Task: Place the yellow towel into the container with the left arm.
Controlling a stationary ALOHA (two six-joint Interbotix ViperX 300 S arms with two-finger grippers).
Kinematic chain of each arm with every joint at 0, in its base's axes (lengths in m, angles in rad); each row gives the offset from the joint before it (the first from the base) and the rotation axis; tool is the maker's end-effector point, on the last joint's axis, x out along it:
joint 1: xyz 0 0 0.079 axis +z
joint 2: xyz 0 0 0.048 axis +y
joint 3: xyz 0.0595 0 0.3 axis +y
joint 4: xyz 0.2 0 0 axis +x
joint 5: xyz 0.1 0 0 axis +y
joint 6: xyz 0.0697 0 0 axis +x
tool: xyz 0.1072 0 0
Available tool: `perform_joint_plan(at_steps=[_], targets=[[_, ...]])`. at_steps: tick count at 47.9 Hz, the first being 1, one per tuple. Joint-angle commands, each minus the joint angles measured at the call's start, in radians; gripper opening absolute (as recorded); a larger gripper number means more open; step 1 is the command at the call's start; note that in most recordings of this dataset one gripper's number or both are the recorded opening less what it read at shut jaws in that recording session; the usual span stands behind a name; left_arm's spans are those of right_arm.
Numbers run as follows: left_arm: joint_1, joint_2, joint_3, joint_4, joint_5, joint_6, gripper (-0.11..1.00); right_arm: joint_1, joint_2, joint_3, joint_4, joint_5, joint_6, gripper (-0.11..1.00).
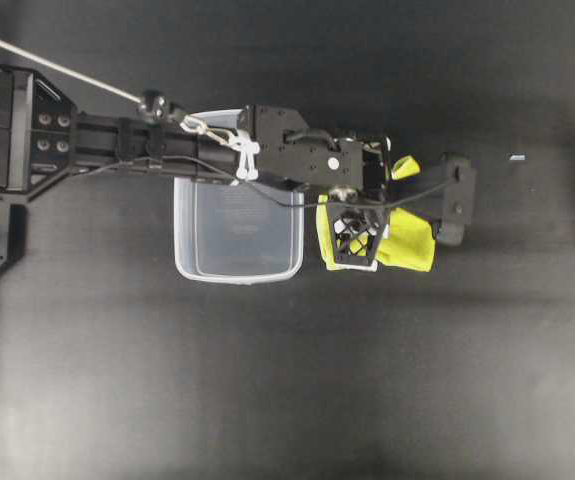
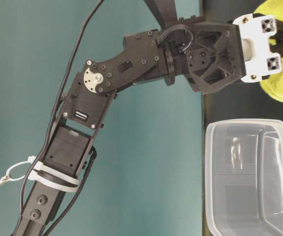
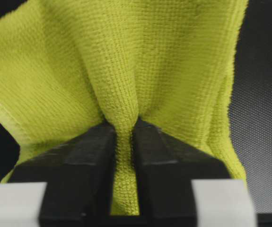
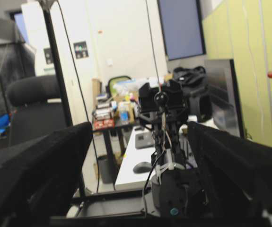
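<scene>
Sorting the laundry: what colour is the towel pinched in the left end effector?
Bright yellow towel; clearest in the left wrist view.

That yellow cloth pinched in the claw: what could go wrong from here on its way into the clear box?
The left gripper holds only a narrow fold of the yellow towel, so the cloth might slip out when lifted.

Most of the towel hangs loose and spread, so a corner could drape over the rim of the container rather than drop inside.

The container looks light; a dragging cloth might nudge it.

Yellow towel (image 1: 407,242) beside clear container (image 1: 237,235)
</scene>
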Motion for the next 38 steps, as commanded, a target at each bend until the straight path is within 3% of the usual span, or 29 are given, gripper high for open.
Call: perform_joint_plan(at_steps=[1, 12, 20, 29, 38], targets=[[0.008, -0.023, -0.034, 0.003, 0.009, 0.002, 0.07, -0.002, 0.003, -0.018, -0.003, -0.018, -0.003, 0.79], [-0.006, -0.158, -0.170, 0.003, 0.158, 0.015, 0.07, -0.002, 0.003, -0.020, -0.003, -0.021, -0.003, 0.79], [-0.006, -0.319, -0.181, 0.003, 0.288, 0.000, 0.07, -0.003, 0.002, -0.020, -0.003, -0.032, -0.003, 0.79], [0.009, -0.495, -0.012, 0.003, 0.348, -0.003, 0.07, -0.002, 0.002, -0.020, -0.003, -0.043, -0.005, 0.79], [0.018, -0.643, 0.282, 0.003, 0.252, -0.008, 0.07, -0.003, 0.003, -0.020, -0.003, -0.046, -0.003, 0.79]])
